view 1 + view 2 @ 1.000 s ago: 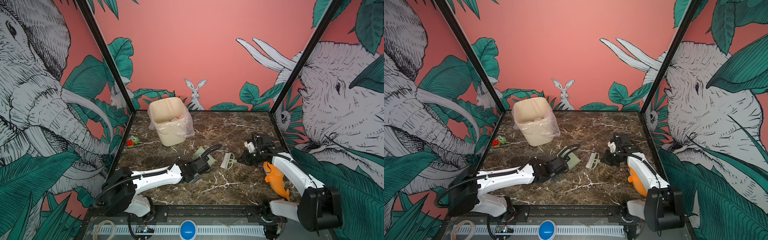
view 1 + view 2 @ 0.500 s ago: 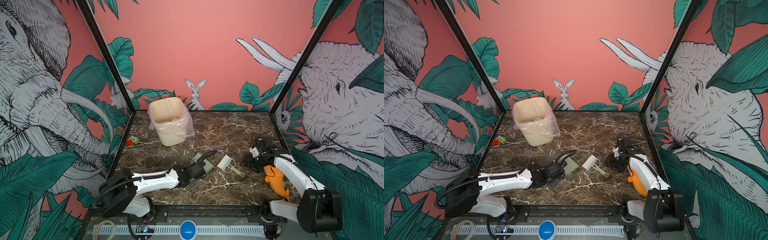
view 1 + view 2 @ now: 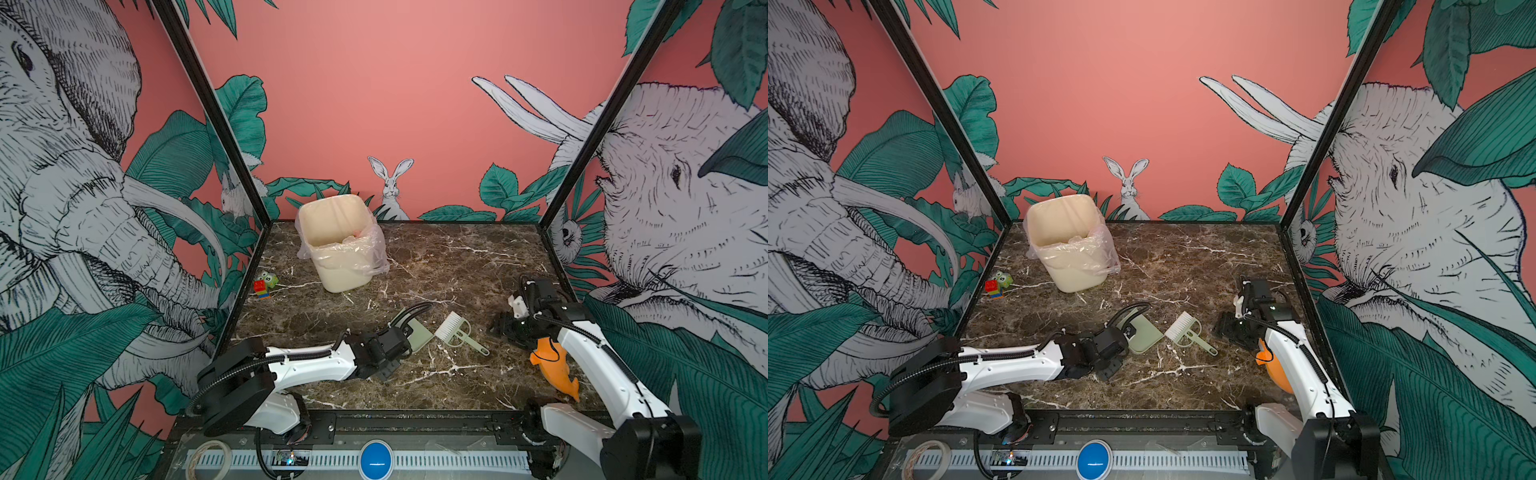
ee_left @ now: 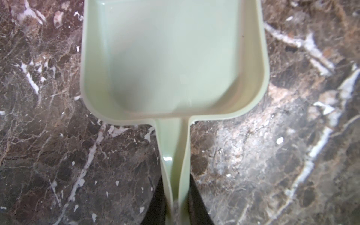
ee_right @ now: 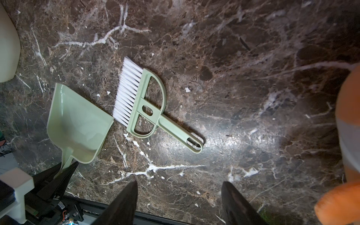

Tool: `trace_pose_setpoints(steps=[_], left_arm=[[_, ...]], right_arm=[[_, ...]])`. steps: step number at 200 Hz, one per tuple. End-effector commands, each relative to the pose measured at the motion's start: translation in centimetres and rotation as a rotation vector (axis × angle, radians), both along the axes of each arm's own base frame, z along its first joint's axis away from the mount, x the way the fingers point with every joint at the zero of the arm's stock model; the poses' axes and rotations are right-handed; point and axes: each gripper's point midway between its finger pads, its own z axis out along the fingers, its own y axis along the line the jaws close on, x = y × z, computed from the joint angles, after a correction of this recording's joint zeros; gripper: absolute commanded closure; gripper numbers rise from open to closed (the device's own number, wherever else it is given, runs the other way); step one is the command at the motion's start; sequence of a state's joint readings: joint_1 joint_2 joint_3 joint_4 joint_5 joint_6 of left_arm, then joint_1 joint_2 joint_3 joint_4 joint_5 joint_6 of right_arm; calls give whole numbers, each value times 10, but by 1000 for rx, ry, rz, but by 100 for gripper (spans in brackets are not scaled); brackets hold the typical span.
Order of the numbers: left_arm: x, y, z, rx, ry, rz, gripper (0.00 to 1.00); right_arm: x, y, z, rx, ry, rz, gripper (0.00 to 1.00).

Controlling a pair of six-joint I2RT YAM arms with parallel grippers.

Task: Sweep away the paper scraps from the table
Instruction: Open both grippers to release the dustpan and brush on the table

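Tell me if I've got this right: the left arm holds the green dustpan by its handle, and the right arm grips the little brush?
Not quite. The right gripper is open and holds nothing; the brush lies loose on the table, clear in the right wrist view. The left gripper does hold the dustpan by its handle.

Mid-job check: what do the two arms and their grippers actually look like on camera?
Both the left arm and right arm have white links, black joints and bulky black shoulders, with black ribbed cable alongside. The left gripper and right gripper have black, tapered, pointed fingers.
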State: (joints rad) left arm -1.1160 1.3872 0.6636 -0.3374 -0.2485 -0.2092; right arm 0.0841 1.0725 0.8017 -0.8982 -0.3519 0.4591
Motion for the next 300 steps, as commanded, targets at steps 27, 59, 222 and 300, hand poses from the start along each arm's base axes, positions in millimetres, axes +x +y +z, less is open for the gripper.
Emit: trace_pose_setpoints(steps=[27,59,222,300], left_arm=[[-7,-4,-8,-14,40,-7,79],[-11,-9,-12,-32,69,-26,77],[-21,-7,-10,-105,146,-28,65],[-8,11,40,-196,12,55,43]], right_arm=[[3,1,13,8,-40,2,32],[2,2,16,15,-51,6,32],[-11,4,19,8,-75,12,31],[1,0,22,-36,-107,40,30]])
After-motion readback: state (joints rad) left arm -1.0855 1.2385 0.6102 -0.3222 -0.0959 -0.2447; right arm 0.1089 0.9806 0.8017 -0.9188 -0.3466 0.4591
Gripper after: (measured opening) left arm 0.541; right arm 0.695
